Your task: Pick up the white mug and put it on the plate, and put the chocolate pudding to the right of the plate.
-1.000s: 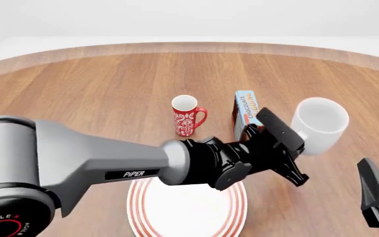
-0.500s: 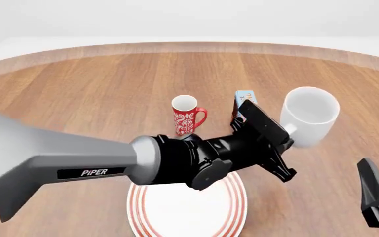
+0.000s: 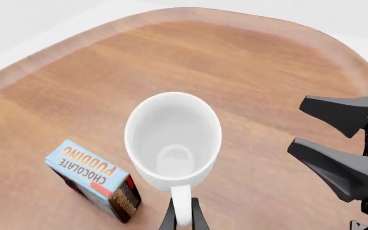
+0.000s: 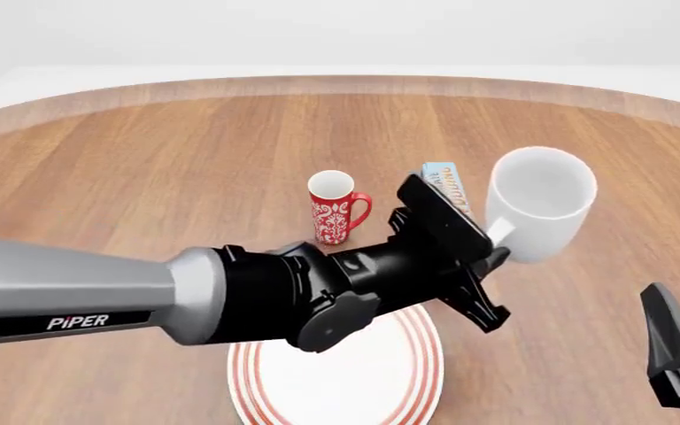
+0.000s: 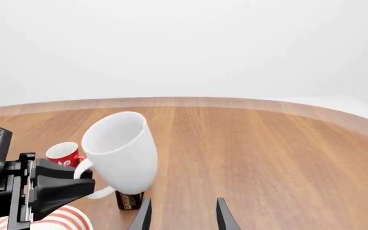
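My left gripper [image 4: 496, 242] is shut on the loop handle of the white mug [image 4: 538, 212] and holds it in the air, tilted, to the right of the plate [image 4: 417, 376]. In the left wrist view the mug [image 3: 174, 139] opens toward the camera, its handle between the fingers [image 3: 197, 218]. The chocolate pudding [image 4: 439, 179] lies on the table behind my left gripper, partly hidden; it also shows in the left wrist view [image 3: 91, 177]. The red-ringed plate lies under my left arm, only its far edge covered. My right gripper [image 4: 676, 354] is open and empty at the front right.
A slimmer red patterned mug [image 4: 336, 209] stands upright left of the pudding box. In the right wrist view the white mug [image 5: 123, 153] hangs above the pudding box [image 5: 130, 200], with the red mug [image 5: 64, 153] beyond and the plate's rim [image 5: 65, 221] at the bottom left.
My left gripper has carried the white mug up and a little to the left, off the table. The right arm has not moved.
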Robot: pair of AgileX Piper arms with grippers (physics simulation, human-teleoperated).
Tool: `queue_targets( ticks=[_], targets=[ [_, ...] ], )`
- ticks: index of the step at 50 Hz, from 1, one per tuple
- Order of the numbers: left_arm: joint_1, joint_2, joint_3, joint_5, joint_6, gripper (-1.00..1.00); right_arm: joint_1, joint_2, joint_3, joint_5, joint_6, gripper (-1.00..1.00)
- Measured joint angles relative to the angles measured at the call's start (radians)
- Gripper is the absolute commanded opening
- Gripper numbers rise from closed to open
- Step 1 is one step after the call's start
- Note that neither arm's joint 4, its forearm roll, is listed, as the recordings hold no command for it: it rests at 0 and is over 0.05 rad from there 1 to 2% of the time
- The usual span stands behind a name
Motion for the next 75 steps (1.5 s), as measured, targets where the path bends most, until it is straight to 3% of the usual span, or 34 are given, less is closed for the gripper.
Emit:
queue_targets(
  ticks=[75],
  targets=[
    [0.095, -0.359, 0.439, -0.126, -0.050, -1.00, 0.001, -0.003, -0.001, 0.003, 0.000, 1.00]
  ],
)
